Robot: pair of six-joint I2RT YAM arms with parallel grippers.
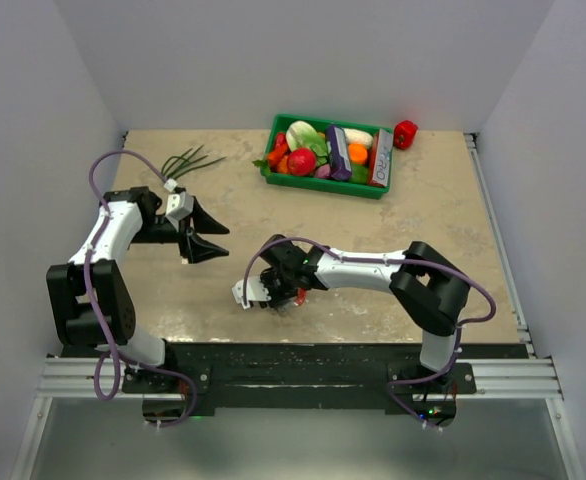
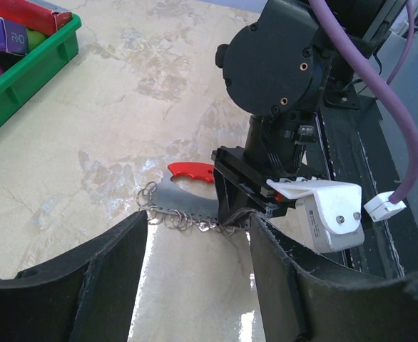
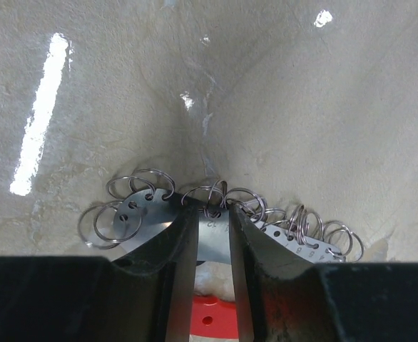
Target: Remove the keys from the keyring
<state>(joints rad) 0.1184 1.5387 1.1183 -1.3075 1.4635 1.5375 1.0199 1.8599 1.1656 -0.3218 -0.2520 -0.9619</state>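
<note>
Right gripper closing on the grey curved plate of the keyring, left gripper wide open, empty, nearby.

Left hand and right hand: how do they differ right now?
The left black two-finger hand has its jaws spread wide; the right black hand shows only a narrow gap. The left hand holds nothing, off to one side; the right hand's tips are down on the ring-fringed curved silvery metal plate, by its red plastic tag. The right hand is closing on it. Only the right hand aims at that plate.
</note>
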